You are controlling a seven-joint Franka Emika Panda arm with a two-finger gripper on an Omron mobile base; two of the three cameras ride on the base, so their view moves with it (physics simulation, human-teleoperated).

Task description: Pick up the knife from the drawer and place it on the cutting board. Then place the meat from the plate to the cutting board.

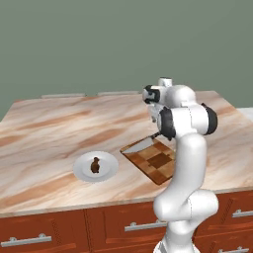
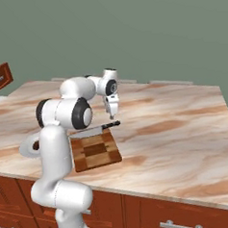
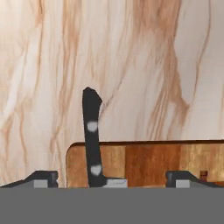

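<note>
Pincer open above knife, released across cutting board; meat awaits on plate.

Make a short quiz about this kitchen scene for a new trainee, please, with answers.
1. True or false: the knife lies on the cutting board, its handle past the edge.
2. Where is the meat? A) on the plate B) on the board C) in the claw
3. Fill in: the claw's jaws are ____.

Key: 1 true; 2 A; 3 open
</note>
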